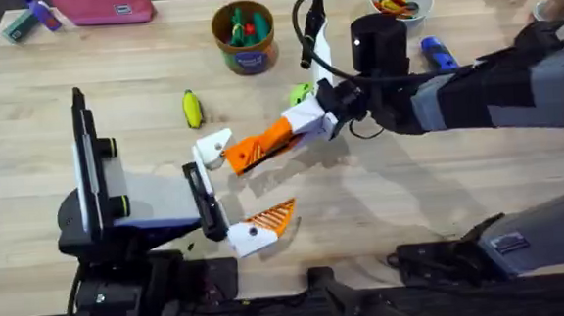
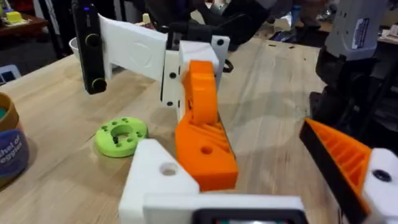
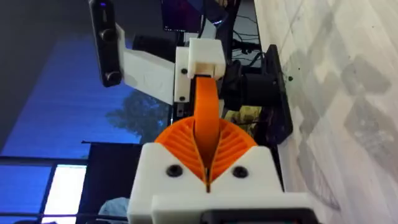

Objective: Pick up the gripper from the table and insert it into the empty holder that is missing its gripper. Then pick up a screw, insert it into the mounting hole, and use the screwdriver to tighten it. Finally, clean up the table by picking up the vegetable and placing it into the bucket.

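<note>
My right pincer (image 1: 295, 128) is clamped on the orange gripper (image 1: 259, 145), its long axis pointing at the bare holder (image 1: 213, 147) just ahead on my left pincer (image 1: 233, 192), which stands wide.

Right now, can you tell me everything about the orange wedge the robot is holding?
The orange wedge looks like hard plastic, with ribs on one side and a small round hole. It is long and narrow, and looks thin edge-on in the right wrist view. The right gripper is shut on one end and holds it above the table, nearly level. Its other end points at the white holder and seems to meet it. I cannot tell whether it is pushed in.
</note>
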Controlling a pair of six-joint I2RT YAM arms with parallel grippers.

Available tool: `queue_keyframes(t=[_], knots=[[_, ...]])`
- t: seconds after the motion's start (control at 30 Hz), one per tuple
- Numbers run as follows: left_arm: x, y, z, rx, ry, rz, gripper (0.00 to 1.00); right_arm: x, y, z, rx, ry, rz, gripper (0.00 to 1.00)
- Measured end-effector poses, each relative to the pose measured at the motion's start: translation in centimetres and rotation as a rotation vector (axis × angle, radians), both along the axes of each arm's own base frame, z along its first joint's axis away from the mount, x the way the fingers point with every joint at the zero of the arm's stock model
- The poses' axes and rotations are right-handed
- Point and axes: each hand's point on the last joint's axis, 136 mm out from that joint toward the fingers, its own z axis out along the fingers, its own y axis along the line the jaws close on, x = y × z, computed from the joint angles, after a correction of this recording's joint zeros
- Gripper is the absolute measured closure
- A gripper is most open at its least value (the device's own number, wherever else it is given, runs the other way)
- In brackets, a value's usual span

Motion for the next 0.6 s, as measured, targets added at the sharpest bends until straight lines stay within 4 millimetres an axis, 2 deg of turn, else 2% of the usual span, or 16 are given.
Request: queue_keyframes(t=[0.6], knots=[[-0.05, -0.02, 0.00, 0.000, 0.000, -0.003, 0.015, 0.71, 0.91, 0.19, -0.007, -0.037, -0.047, 0.993]])
